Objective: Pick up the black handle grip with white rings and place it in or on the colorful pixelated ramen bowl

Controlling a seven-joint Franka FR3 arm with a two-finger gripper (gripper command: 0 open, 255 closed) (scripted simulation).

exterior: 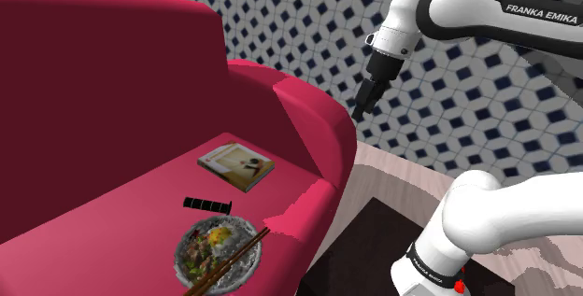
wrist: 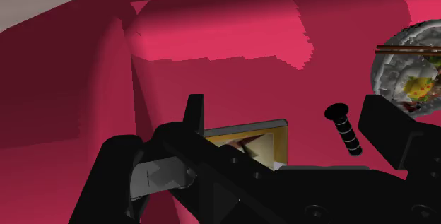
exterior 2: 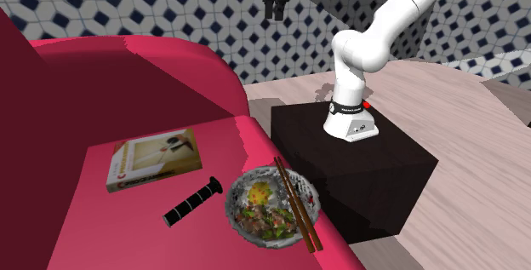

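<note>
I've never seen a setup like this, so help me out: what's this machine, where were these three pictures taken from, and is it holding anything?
It's a white robot arm on a dark box, beside a red sofa. One camera looks from beside its base, one faces it across the sofa, one rides on the hand. On the seat lie a book, a black handle grip and a food-filled bowl with chopsticks. The black gripper hangs high up, open, holding nothing.
</note>
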